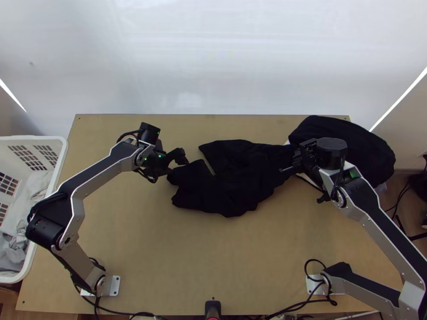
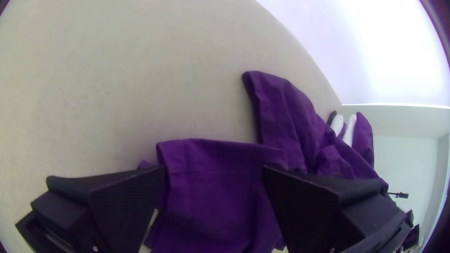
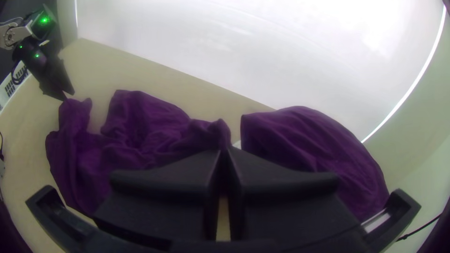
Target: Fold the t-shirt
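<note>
1) The right gripper (image 3: 226,149) has its jaws closed together, seemingly pinching the right end of the t-shirt (image 1: 235,184), which narrows up to their tips
2) The left gripper (image 2: 214,168) has its jaws wide apart over the shirt's other end; cloth shows between them, nothing is gripped, and I can't tell whether they touch it
3) Between the two, the shirt lies rumpled on the desk (image 1: 187,245), with one flap pointing toward the far edge
4) As I judge it, no fold has been made: spreading and smoothing come first, then all the folding
5) Beyond the right jaws lies a separate dark cloth heap (image 1: 368,152); past the left arm stands a laundry basket (image 1: 61,152)
</note>
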`<state>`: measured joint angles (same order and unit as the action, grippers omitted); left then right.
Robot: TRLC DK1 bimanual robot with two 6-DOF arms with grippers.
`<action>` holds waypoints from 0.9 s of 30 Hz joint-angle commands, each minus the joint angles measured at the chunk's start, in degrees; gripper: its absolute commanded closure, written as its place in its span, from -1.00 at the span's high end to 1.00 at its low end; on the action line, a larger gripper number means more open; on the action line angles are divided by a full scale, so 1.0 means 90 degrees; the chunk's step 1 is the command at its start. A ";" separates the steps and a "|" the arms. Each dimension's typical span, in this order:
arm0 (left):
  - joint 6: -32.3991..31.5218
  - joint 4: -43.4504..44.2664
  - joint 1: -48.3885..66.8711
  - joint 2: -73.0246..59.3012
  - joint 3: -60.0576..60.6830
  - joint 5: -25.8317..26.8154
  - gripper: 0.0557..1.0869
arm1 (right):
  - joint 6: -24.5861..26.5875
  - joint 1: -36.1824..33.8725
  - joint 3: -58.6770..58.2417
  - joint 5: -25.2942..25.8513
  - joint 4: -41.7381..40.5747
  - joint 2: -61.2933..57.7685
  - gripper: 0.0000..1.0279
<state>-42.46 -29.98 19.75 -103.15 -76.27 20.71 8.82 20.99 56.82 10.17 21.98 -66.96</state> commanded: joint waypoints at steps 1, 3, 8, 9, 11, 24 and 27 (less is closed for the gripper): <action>-0.0048 -0.0009 0.0052 -0.0120 -0.0119 0.0209 0.89 | 0.0006 -0.0028 -0.0014 0.0002 0.0000 -0.0002 -0.94; -0.0058 -0.0009 0.0062 -0.0150 -0.0129 0.0258 0.89 | 0.0006 -0.0038 -0.0043 0.0002 0.0000 0.0008 -0.94; -0.0038 -0.0029 0.0071 -0.0199 -0.0139 0.0297 0.67 | 0.0006 -0.0047 -0.0053 0.0002 0.0000 0.0028 -0.94; -0.0038 -0.0029 0.0071 -0.0218 -0.0129 0.0297 0.46 | 0.0016 -0.0047 -0.0043 0.0002 0.0000 0.0028 -0.94; 0.0010 0.0001 0.0071 -0.0228 -0.0061 0.0287 0.07 | 0.0026 -0.0057 -0.0043 0.0002 0.0000 0.0038 -0.94; 0.0049 0.0294 -0.0446 0.0075 0.0174 -0.0016 -0.92 | 0.0055 -0.0087 0.0074 0.0002 0.0029 0.0077 -0.94; 0.0040 0.0284 -0.0973 0.0592 0.0154 -0.0016 -0.92 | 0.0055 -0.0223 0.0181 0.0002 0.0087 0.0125 -0.94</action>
<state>-41.98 -27.77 17.26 -103.11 -74.98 20.73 9.23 20.16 57.14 10.17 22.11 -66.35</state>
